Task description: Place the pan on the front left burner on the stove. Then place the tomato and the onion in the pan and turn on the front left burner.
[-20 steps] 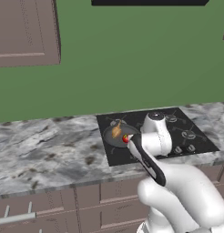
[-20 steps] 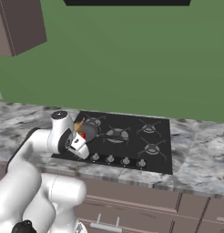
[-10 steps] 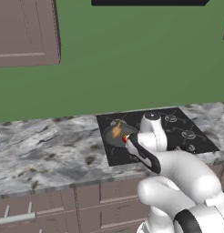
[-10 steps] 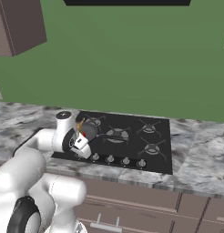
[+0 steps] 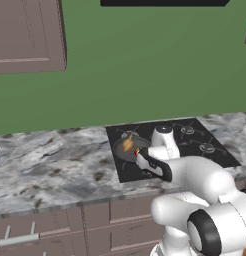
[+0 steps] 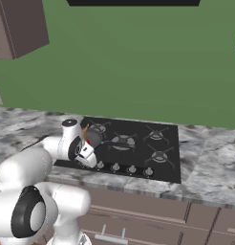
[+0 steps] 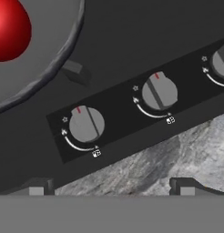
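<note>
Already the loading looks done: in the left base view the pan sits on the front left burner of the stove, with the onion lying inside it, and the arm reaches low over the cooktop's near edge, partly hiding the tomato. From the right base view the pan shows just beyond the hand, the onion poking up at its left side, while the row of knobs runs along the stove's front edge and the hand hangs just over its left end. In the hand view the tomato rests inside the pan's rim, and the gripper is spread wide with nothing between its tips, hovering just short of the leftmost knob, which sits ahead of the two fingertips but is not yet touched. What remains, I judge, is closing on that knob and turning it to light the burner.
</note>
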Controlling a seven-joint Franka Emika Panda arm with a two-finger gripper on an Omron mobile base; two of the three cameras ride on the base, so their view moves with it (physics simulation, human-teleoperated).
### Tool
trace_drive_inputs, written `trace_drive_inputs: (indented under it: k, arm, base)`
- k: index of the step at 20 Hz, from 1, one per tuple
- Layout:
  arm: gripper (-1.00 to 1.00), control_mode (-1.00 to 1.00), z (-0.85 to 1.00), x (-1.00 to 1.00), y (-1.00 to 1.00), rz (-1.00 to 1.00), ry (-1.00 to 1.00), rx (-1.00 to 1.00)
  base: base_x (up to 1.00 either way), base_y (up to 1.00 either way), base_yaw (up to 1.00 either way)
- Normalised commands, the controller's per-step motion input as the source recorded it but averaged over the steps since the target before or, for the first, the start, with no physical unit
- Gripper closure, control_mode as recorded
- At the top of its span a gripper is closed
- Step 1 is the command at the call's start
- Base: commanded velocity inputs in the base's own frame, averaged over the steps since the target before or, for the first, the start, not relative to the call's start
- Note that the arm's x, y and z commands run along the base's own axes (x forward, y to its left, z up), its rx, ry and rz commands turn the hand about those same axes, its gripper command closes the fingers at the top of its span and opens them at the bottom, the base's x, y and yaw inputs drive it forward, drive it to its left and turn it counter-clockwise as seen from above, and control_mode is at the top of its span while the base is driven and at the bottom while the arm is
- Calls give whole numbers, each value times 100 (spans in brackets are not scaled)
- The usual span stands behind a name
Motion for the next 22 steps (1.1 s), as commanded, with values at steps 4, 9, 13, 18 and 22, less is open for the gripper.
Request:
trace_drive_inputs:
  k: [4,9,13,18,22]
  arm:
    - [-100,-100,-14,0,0,0,0,0]
    - [-100,-100,-9,0,0,0,0,0]
    - [-100,-100,-6,0,0,0,-2,0]
    - [-100,-100,-8,3,0,0,-3,0]
    - [-100,-100,-18,11,0,0,0,0]
  base:
    - [0,0,0]
    - [0,0,0]
    - [0,0,0]
    - [0,0,0]
    - [0,0,0]
